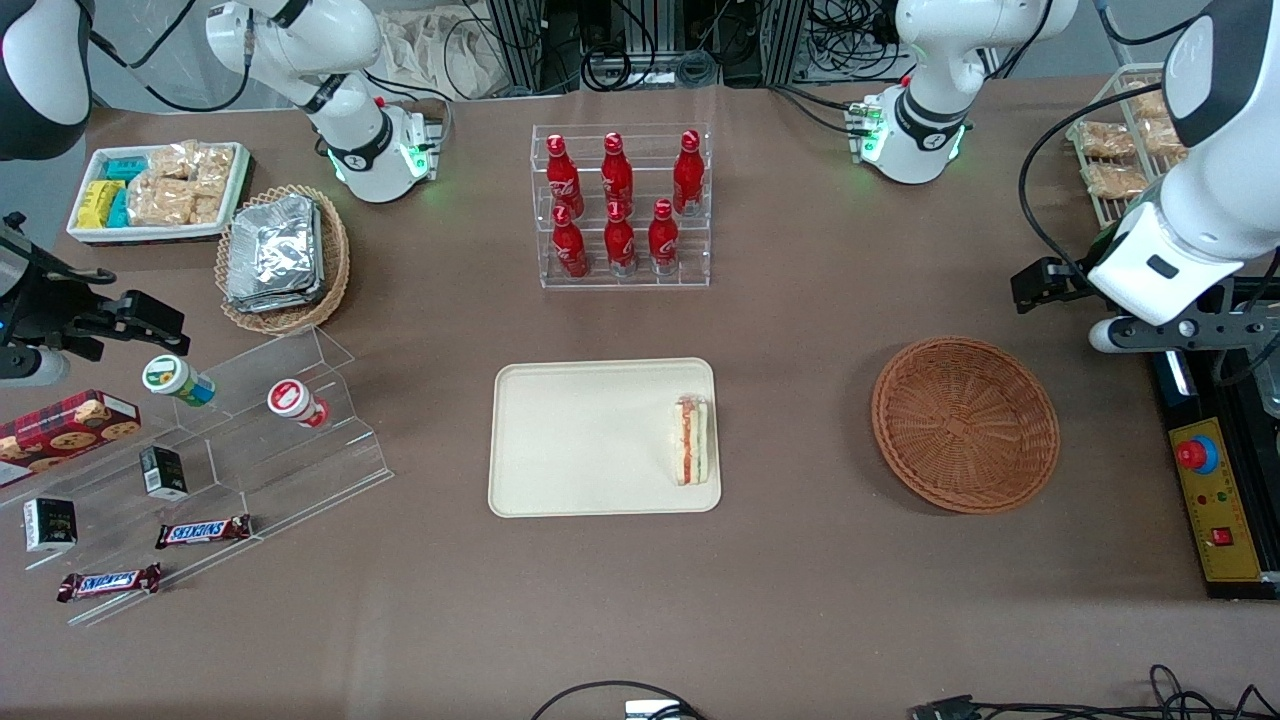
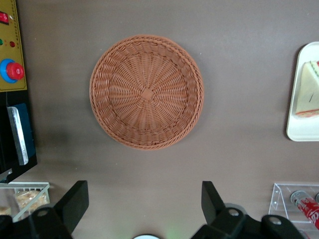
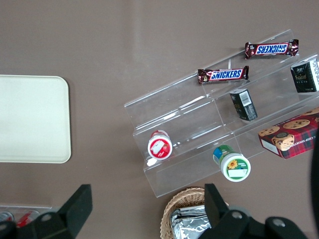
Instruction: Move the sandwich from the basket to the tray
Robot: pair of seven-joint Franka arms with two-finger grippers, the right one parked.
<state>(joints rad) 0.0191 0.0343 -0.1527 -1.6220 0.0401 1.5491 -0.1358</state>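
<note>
The sandwich (image 1: 692,440) (image 2: 309,89) lies on the cream tray (image 1: 590,440) (image 2: 299,127), at the tray edge nearest the basket. The reddish-brown wicker basket (image 1: 965,425) (image 2: 146,92) is empty and stands on the table beside the tray, toward the working arm's end. My gripper (image 1: 1040,280) (image 2: 144,204) hovers high above the table, farther from the front camera than the basket and apart from it. It is open, with nothing between its black fingers (image 2: 75,199).
A clear rack of red bottles (image 1: 620,205) (image 2: 301,204) stands farther back than the tray. A yellow control box with a red button (image 1: 1215,500) (image 2: 12,69) and a wire rack of bagged snacks (image 1: 1120,140) flank the basket. An acrylic shelf (image 1: 230,440) lies toward the parked arm's end.
</note>
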